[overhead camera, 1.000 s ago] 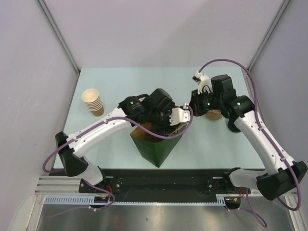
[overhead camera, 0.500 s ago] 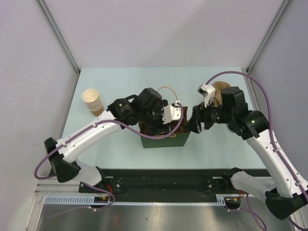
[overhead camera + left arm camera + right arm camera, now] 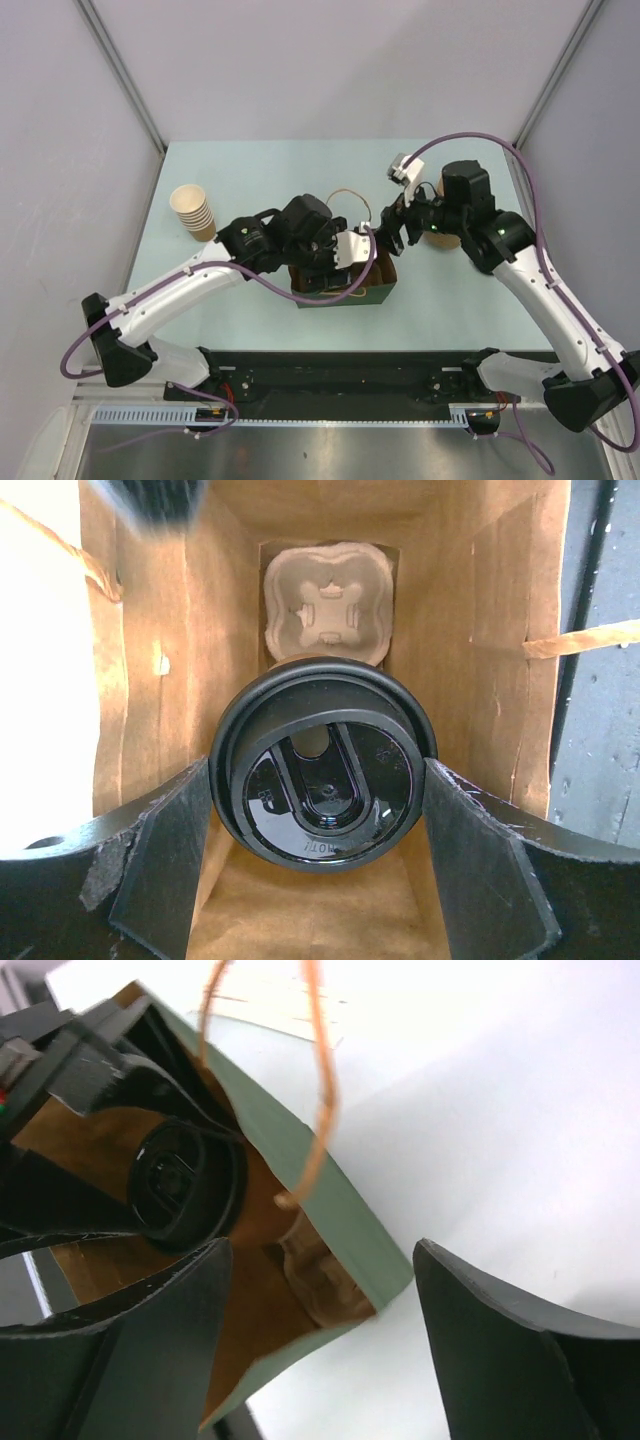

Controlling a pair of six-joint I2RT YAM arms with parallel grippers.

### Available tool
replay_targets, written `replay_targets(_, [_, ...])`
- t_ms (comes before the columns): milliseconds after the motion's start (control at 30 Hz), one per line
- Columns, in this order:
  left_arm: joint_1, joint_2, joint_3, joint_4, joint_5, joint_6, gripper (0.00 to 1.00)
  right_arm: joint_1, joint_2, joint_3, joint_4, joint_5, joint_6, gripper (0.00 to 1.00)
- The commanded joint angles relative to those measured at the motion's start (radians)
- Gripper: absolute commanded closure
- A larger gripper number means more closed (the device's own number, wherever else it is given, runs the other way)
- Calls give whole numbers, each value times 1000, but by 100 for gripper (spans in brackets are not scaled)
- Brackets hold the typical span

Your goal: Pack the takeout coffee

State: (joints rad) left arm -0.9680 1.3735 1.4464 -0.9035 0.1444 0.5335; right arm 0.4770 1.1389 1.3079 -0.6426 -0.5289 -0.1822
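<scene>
Top view: bright, even, diffuse overhead light. Faint soft shadows lie under both arms on the pale table (image 3: 250, 170). The metal strip (image 3: 330, 450) at the near edge has a dull sheen.

Left wrist view: warm and dimmer inside the bag (image 3: 470, 630). Small glossy highlights sit on the takeout coffee (image 3: 320, 770) lid. There is a washed-out white patch at left and a dark blur at the top, left of centre.

Right wrist view: the table is overexposed, and the handle (image 3: 325, 1080) is soft.
</scene>
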Motion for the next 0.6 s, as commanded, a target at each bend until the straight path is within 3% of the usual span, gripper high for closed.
replay_targets(0, [-27, -50, -26, 43, 3, 13, 87, 77, 18, 44, 67, -7, -186, 25])
replay_targets(167, [-51, -82, -81, 64, -17, 2, 87, 135, 58, 45, 51, 56, -269, 34])
replay_targets(333, [-84, -122, -145, 112, -57, -26, 88, 178, 58, 44, 27, 61, -283, 64])
replay_targets(367, [-87, -138, -170, 123, -69, -30, 89, 181, 53, 45, 26, 63, -272, 77])
replay_targets(467, [-98, -180, -230, 178, -92, -41, 89, 192, 38, 45, 31, 56, -260, 100])
replay_targets(567, [-109, -221, -299, 250, -135, -41, 90, 216, 21, 41, 49, 76, -237, 100])
